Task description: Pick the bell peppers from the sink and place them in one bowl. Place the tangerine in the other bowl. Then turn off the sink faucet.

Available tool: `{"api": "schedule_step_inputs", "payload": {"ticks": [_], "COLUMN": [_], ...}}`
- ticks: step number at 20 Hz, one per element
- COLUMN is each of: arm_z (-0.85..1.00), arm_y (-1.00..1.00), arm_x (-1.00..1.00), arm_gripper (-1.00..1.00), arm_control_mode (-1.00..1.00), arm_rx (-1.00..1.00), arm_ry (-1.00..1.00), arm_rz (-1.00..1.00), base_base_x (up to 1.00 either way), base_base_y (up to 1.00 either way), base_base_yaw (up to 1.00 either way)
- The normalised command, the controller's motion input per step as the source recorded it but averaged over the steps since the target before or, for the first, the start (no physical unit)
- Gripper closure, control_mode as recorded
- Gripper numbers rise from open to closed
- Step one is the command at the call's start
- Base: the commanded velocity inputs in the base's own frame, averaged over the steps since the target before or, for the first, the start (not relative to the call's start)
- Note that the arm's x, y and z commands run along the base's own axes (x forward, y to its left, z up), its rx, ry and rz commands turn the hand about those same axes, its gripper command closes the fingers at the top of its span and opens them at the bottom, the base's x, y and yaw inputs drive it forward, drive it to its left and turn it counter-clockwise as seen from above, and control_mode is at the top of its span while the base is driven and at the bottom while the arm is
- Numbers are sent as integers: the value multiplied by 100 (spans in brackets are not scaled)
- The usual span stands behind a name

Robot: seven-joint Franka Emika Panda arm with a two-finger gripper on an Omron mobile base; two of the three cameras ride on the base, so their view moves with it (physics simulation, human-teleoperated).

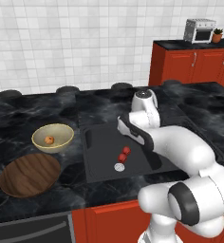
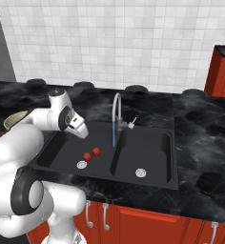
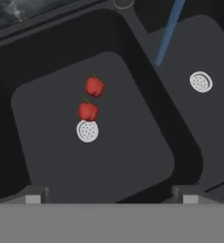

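Gripper [image 3: 112, 194] hovers over the sink [image 3: 133, 156], fingers spread apart and empty, lining up above the two bell peppers [image 3: 91, 98].

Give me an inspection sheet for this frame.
Surface: black marble counter, double sink.
Job's things: two peppers in the left basin beside its drain; tangerine in the cream bowl; wooden bowl holds nothing; faucet running, blue stream.
Clutter: nothing seen.
Tool: tool above the left basin, open, holding nothing.
Cables: nothing seen.
Surroundings: tiled wall, red cabinets, toaster oven, plant.
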Motion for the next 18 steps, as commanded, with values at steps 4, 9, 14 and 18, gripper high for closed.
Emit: {"api": "schedule_step_inputs", "payload": {"ticks": [4, 9, 14, 18], "arm_z": [-51, -53, -44, -42], "arm_y": [0, 0, 0, 0], "arm_x": [0, 7, 18, 29], "arm_gripper": [-100, -100, -100, -100], "arm_control_mode": [-100, -100, -100, -100], "arm_rx": [4, 0, 0, 0], "arm_ry": [-1, -2, 0, 0], "arm_rz": [0, 0, 0, 0], "base_base_x": [0, 0, 0, 0], "base_base_y": [0, 0, 0, 0], "base_base_yaw": [0, 0, 0, 0]}}
